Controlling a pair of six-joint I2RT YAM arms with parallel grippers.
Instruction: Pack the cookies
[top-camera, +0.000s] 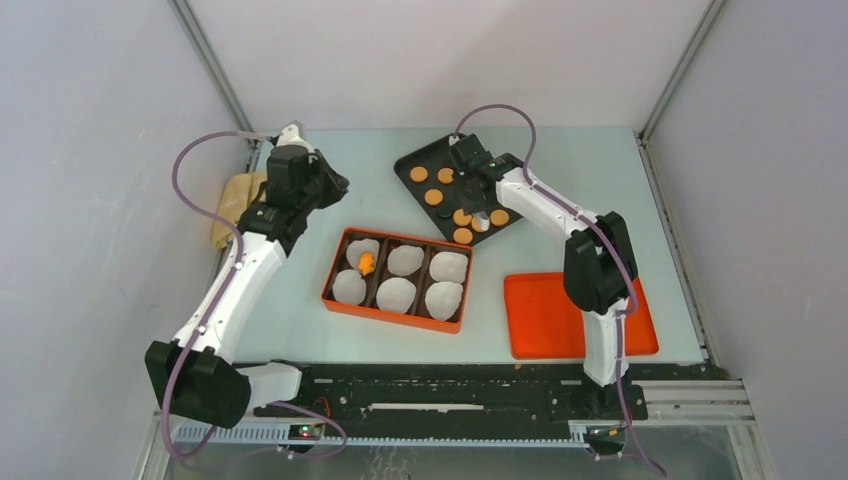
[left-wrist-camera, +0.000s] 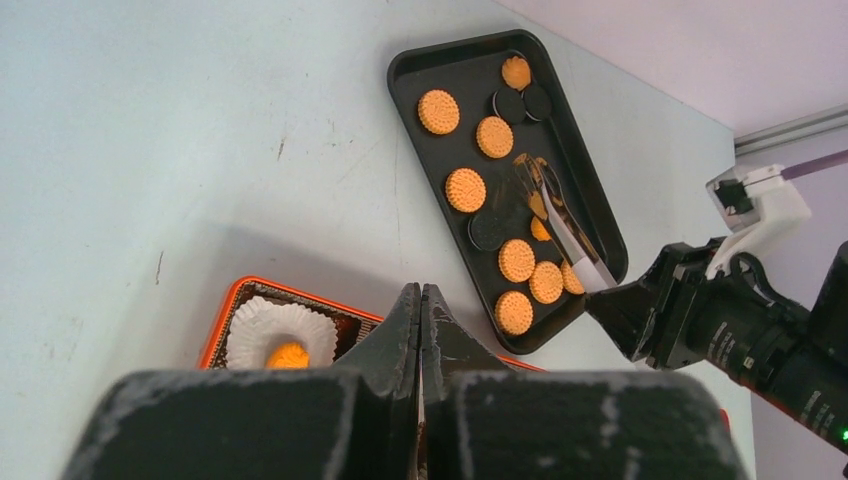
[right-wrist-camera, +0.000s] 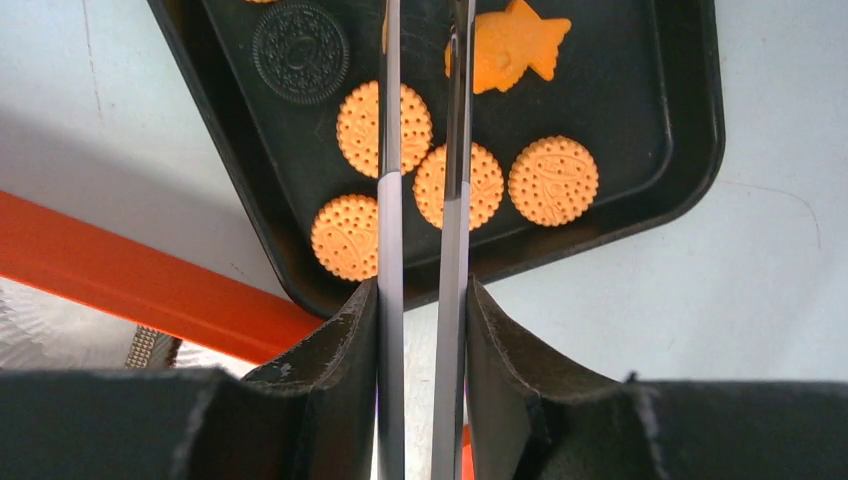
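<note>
Several round orange-brown cookies (right-wrist-camera: 457, 185) lie on a black tray (top-camera: 418, 152), with a fish-shaped cookie (right-wrist-camera: 515, 50) and dark round cookies (left-wrist-camera: 487, 230). My right gripper (right-wrist-camera: 422, 290) is shut on metal tongs (right-wrist-camera: 390, 200) and hovers over the tray's near end (top-camera: 468, 160). The tong blades stand slightly apart and reach toward the fish-shaped cookie; their tips run out of the right wrist view. One orange cookie (top-camera: 366, 263) sits in a white liner in the orange box (top-camera: 390, 313). My left gripper (left-wrist-camera: 421, 290) is shut and empty, above the table left of the tray (top-camera: 335, 185).
The orange box holds several white paper liners (top-camera: 444, 298) in its compartments. A flat orange lid (top-camera: 545, 315) lies at the front right. A tan cloth (top-camera: 235, 200) lies at the left edge behind my left arm. Grey walls enclose the table.
</note>
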